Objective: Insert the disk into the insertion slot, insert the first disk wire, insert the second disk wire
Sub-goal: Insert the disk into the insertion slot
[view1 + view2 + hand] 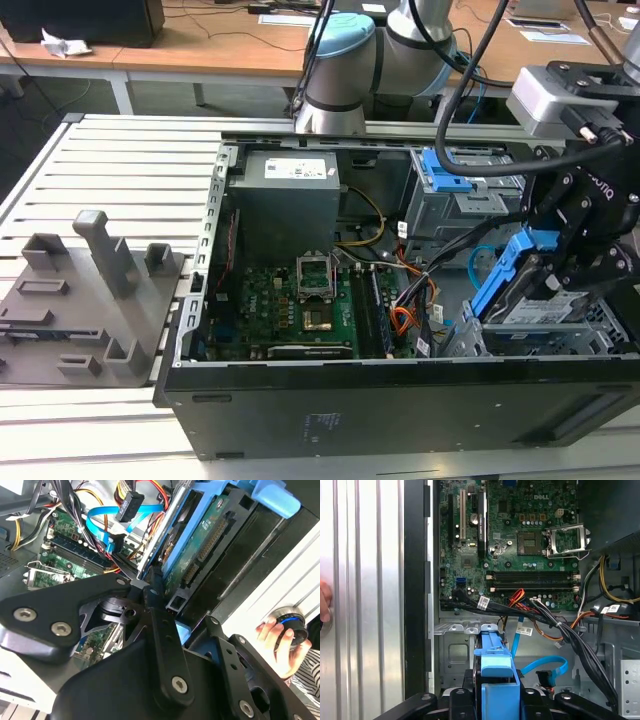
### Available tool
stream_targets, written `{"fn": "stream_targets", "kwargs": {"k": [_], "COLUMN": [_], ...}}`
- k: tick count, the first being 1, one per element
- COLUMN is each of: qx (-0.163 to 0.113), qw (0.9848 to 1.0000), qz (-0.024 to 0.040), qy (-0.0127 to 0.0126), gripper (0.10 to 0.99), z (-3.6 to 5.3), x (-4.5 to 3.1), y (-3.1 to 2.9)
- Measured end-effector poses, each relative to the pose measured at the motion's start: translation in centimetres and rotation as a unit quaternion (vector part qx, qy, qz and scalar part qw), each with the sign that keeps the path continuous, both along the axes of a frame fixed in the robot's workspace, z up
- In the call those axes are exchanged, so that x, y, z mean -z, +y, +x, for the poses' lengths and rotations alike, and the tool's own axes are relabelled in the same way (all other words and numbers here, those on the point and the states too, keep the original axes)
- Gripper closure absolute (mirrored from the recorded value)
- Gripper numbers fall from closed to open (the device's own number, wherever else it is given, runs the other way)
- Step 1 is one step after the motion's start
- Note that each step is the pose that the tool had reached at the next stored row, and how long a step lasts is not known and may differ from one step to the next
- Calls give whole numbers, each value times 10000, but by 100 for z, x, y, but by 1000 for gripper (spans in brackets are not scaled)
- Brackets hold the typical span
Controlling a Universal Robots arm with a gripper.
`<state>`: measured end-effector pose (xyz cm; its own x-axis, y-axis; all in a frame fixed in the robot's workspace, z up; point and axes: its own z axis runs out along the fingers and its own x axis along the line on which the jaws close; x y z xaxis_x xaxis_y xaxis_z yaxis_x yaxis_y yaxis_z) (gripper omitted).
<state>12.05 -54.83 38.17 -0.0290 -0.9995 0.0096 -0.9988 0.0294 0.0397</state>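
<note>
The hand [572, 272] hangs over the open computer case [300, 410] at the exterior view's right and pinches the disk [545, 306] by its bright blue frame. In the second wrist view 1 black finger [156, 587] presses against the frame's edge, with the disk's green circuit board [210, 540] facing the camera. The disk is tilted, its blue end raised, right at the open top of the insertion slot [468, 338], the low perforated cage in the case's corner. I cannot tell whether it touches the cage.

The second disk wire [546, 666] curls in a loop just beside the slot, apart from the disk. The first disk wire [150, 486] ends in a dark plug [129, 505] that hangs loose over the case floor, also apart from the disk. The taller cage with blue latches [455, 200] stands behind the slot in the exterior view.

The case lies on a slatted metal counter [130, 160], with a grey fixture block [90, 290] at the exterior view's left. A person's fingers [272, 635] grip a round knob [292, 625] beside the case.
</note>
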Motion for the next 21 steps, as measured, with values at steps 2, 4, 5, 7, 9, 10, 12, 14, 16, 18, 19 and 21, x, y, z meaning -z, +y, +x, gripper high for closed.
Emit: {"fn": "stream_targets", "kwargs": {"k": [2, 4, 5, 7, 9, 10, 12, 14, 16, 18, 19, 21], "qx": [0, 0, 0, 0, 0, 0, 0, 0, 0, 1, -1, 0], "qw": [10000, 10000, 10000, 10000, 10000, 10000, 10000, 10000, 10000, 10000, 10000, 10000], "qz": [1, 1, 1, 1, 1, 1, 1, 1, 2, 1, 1, 4], "qy": [0, 0, 0, 1, 1, 0, 1, 0, 1, 0, 1, 4], "gripper": [651, 651, 651, 729, 729, 855, 980, 980, 980, 980, 980, 980], "z": [0, 0, 0, 0, 0, 0, 0, 0, 0, 2, 6, 35], "x": [3, 4, 5, 7, 8, 9, 12, 13, 15, 16, 16, 25], "y": [0, 0, 0, 0, 0, 0, 0, 0, 0, 1, 2, 7]}}
